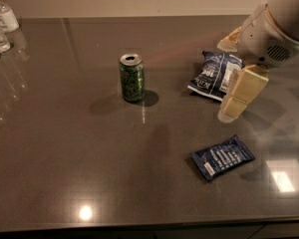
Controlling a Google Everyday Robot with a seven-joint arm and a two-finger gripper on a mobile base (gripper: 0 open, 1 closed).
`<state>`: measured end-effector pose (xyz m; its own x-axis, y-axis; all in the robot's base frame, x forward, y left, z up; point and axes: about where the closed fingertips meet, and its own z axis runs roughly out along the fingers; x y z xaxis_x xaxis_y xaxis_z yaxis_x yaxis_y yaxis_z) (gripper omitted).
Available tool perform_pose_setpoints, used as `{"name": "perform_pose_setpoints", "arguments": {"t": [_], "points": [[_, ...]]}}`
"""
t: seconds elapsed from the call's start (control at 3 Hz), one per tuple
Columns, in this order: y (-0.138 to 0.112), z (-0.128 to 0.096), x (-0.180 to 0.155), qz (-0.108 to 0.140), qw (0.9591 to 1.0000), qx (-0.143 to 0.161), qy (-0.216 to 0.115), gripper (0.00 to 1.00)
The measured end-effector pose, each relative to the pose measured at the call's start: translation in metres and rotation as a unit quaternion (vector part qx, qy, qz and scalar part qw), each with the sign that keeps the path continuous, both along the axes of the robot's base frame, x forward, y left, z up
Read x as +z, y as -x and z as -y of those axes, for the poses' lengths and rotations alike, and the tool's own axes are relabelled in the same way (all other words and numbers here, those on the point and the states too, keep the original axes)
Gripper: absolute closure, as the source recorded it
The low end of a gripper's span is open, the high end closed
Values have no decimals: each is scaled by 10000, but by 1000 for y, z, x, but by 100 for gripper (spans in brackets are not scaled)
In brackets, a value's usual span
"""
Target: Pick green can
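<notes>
Bottles (pixel 0 30): clear plastic ones, clustered at the countertop's far edge, well to the left of the green can and beyond it.
Countertop (pixel 65 153): dark grey and glossy, with light spots reflected in front of the can.
Green can (pixel 132 77): stands upright on the countertop, left of centre, silver top up and pale markings on its side; nothing touches it.
Crumpled snack bag (pixel 215 73): blue and white, lies to the right of the can, at about the same depth, well apart from it.
Flat snack bag (pixel 223 157): dark blue, lies to the right of the can and nearer the front edge.
Gripper (pixel 232 105): cream-coloured, hangs over the crumpled bag's right edge, well to the right of the can; it is spread wide open, and nothing is seen in its hold.
Arm (pixel 281 26): white, reaches in from the upper right corner, far right of the can.
</notes>
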<state>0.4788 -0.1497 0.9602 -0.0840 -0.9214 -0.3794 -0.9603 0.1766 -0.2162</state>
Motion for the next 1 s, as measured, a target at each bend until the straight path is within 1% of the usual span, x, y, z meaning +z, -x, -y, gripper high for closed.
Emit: {"name": "perform_pose_setpoints", "arguments": {"t": [0.33, 0.67, 1.0], "points": [[-23, -25, -9, 68, 9994, 94, -338, 0], [-49, -50, -16, 112, 9977, 123, -657, 0], [-75, -73, -23, 104, 9959, 72, -899, 0]]}}
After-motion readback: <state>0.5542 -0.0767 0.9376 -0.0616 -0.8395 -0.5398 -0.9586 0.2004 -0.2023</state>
